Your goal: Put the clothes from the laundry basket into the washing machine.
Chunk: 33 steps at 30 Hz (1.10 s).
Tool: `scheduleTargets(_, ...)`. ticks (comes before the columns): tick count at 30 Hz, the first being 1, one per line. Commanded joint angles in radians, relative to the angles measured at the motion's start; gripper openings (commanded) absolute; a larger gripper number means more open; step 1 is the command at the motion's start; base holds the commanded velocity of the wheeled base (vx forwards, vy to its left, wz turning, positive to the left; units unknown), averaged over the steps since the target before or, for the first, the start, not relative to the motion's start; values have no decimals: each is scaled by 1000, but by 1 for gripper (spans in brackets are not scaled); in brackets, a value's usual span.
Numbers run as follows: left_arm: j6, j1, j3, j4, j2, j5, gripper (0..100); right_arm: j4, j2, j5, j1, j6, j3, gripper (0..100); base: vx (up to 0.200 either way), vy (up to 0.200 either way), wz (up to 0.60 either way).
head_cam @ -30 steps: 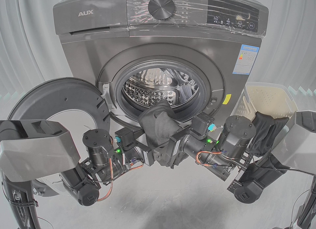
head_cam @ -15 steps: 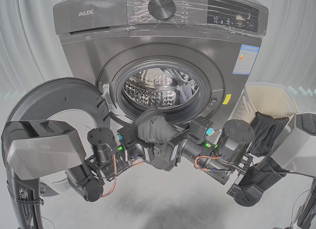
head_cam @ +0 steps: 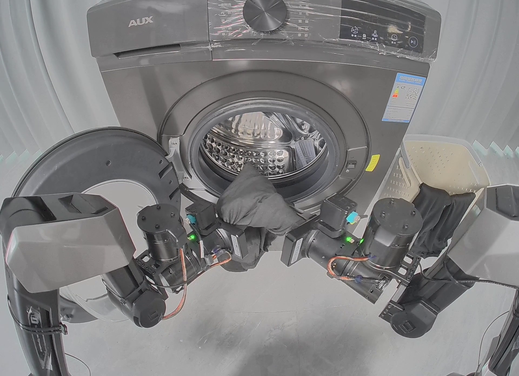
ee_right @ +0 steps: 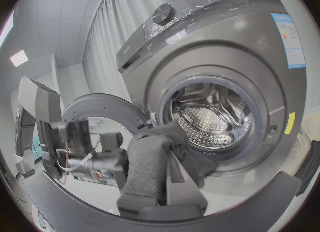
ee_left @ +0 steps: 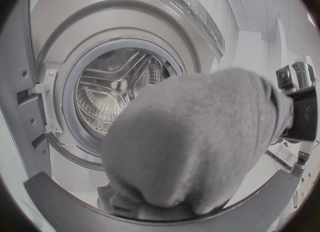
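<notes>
Both my arms are bent inward and low; left gripper (head_cam: 240, 243) and right gripper (head_cam: 290, 248) point toward each other, close together.

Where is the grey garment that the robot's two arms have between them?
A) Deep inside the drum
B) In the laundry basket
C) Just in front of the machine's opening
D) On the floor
C: the grey garment is bunched up before the lower rim of the washing machine opening, outside the drum.

You've got a dark grey garment (head_cam: 254, 204) bunched at the lower rim of the washing machine's (head_cam: 162, 85) opening, with its door (head_cam: 81, 161) swung wide to the left. More dark clothes (head_cam: 438, 215) hang over the front edge of the cream laundry basket (head_cam: 443, 161), just right of the machine.
</notes>
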Motion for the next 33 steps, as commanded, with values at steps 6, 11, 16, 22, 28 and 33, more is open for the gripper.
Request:
scheduleTargets(6,-7,7,10,-3,-58,5,0,5,-9,-18,-40,1,107,0,0,0,0)
scheduleTargets(11,-7,4,16,-3,-69,13,0,-1,-4,-17,-35,-1,136,0,0,0,0)
scheduleTargets(16,-7,0,22,-3,-72,15,0,-5,-6,-18,-26,4,124,100,0,0,0)
scheduleTargets(22,-1,1,59,-5,-99,22,0,8,-38,-14,-25,-12,247,100,0,0,0)
scheduleTargets(28,-2,-19,163,-5,-202,15,0,6,-61,-6,-28,-35,414,100,0,0,0)
scheduleTargets(33,6,-40,260,-3,-312,13,0,-3,-92,-6,-63,-36,468,100,0,0,0)
